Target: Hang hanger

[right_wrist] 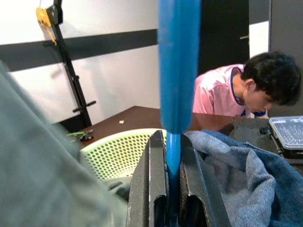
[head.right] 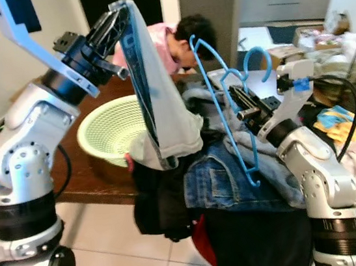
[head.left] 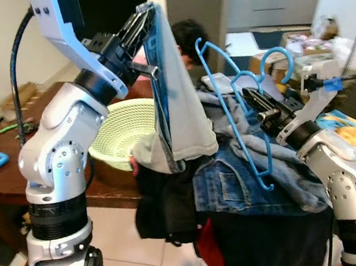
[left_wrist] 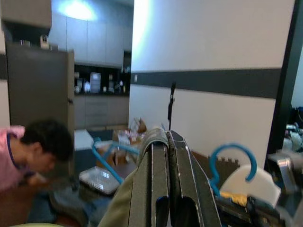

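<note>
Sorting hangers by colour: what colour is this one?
The hanger is blue, clearest in the left eye view.

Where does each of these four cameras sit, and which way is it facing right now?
Left eye view: on the head, looking forward and down at the clothes pile; both silver arms show, left gripper lifting a grey garment.
Right eye view: the head's other eye, same scene; right gripper holds the blue hanger.
Left wrist view: looks along its shut fingers toward the kitchen.
Right wrist view: looks along its fingers clamping the hanger, toward the green basket.
Shared: hanger and a person.
</note>
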`<state>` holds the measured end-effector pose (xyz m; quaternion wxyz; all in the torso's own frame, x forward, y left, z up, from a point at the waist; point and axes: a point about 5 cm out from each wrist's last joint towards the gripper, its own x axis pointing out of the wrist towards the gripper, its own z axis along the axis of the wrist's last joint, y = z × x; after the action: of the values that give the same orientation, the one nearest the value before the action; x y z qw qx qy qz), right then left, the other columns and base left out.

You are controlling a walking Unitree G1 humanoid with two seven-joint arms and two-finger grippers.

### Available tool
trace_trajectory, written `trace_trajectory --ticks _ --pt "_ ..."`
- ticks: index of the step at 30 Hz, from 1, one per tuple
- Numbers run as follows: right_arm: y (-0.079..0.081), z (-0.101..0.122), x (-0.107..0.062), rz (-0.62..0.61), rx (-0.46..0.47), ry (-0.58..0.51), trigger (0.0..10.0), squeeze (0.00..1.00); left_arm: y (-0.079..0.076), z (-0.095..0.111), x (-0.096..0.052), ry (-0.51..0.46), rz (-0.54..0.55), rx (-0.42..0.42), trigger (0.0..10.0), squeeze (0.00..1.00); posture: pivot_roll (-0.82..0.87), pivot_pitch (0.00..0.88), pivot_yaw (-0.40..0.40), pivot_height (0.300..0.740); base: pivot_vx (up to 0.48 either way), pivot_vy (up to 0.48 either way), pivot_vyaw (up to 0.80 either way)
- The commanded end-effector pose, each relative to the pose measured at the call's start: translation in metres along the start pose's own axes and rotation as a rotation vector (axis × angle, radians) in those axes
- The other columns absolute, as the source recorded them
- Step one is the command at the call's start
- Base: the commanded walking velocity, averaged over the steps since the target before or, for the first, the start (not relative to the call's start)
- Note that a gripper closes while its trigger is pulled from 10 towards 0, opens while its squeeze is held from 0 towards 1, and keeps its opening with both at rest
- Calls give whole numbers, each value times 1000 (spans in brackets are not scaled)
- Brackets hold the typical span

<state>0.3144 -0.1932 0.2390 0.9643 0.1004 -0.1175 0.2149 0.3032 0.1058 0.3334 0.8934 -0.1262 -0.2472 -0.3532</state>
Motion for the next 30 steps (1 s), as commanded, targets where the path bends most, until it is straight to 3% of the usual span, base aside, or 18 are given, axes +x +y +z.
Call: trace_trajectory --ticks 1,18,19,22,23,26,30 --pt "-2 -2 -2 -15 0 -3 10000 0 -2 -2 0 6 -1 14 10000 0 222 0 2 740 0 -472 0" --pt "0 0 0 -15 37 -43 10000 0 -5 27 14 -89 -43 83 10000 0 222 0 7 740 0 -472 0" --pt "6 6 0 28 86 -93 10000 0 -6 46 20 -142 -33 170 10000 0 224 0 7 740 0 -472 -800" --pt "8 8 0 45 106 -111 10000 0 -6 57 23 -167 -26 226 10000 0 224 0 7 740 0 -472 -800" --pt "10 9 0 54 120 -123 10000 0 -5 70 25 -203 -11 265 10000 0 226 0 7 740 0 -472 0" --pt "10 9 0 55 127 -128 10000 0 -4 86 27 -247 3 304 10000 0 226 0 7 740 0 -477 0" --pt "8 10 1 45 137 -134 10000 0 -5 91 28 -271 -3 307 10000 0 230 0 8 740 0 -480 0"
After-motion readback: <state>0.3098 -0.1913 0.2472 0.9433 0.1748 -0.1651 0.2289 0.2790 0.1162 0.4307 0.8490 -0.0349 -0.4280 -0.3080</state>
